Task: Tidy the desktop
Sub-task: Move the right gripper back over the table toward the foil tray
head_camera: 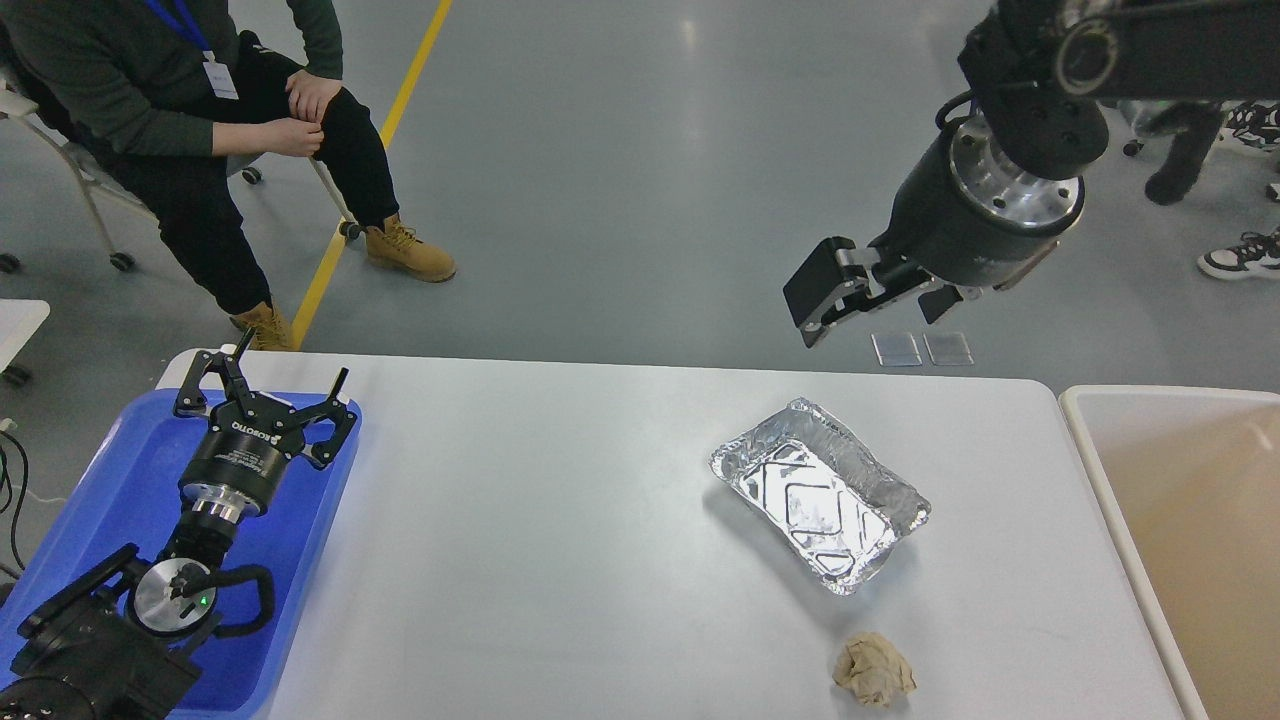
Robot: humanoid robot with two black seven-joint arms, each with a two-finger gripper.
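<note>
The white desktop (550,520) fills the lower part of the head view. A crinkled, empty foil tray (820,495) lies on it right of centre. A crumpled brown paper ball (873,670) lies near the front edge, just in front of the foil tray. My left gripper (278,385) is open and empty over the far end of the blue tray (110,480). My right gripper (875,310) is open and empty, held high beyond the desktop's far edge, up and behind the foil tray.
A beige, white-rimmed bin (1200,520) stands against the desktop's right edge. The blue tray sits at the left edge under my left arm. A seated person (230,120) is beyond the far left corner. Grey floor lies behind.
</note>
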